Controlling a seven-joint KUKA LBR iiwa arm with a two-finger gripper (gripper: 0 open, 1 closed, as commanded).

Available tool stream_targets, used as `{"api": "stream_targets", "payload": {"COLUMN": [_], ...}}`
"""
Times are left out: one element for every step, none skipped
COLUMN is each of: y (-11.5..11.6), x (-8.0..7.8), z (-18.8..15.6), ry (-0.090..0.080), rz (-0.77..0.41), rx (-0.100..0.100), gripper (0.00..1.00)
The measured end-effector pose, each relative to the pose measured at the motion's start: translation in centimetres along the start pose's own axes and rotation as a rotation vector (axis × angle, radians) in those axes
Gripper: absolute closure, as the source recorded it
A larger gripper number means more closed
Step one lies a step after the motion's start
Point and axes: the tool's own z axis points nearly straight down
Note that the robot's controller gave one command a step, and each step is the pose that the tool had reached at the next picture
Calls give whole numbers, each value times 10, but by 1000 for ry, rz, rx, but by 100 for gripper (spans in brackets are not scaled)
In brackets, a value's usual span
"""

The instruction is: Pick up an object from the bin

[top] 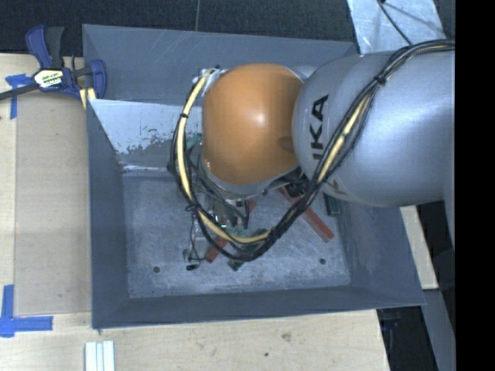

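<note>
The claw [199,250] hangs low over the bin [147,284] floor; I cannot tell if it is spread. A red-brown stick [319,226] lies near, half under the arm [387,122]. This looks like the going-down step. Next it must pinch something.

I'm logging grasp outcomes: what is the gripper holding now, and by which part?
It cannot be told. The gripper sits low over the middle of the bin, under the orange cover and cables, which hide whatever is beneath. A reddish-brown piece lies beside it.
</note>
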Motion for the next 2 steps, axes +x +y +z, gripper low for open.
{"api": "stream_targets", "payload": {"y": [-88,-131], "x": [-6,-61], "z": [89,154], "ry": [1,-7], "rz": [14,5], "rx": [3,0], "gripper": [0,0]}}
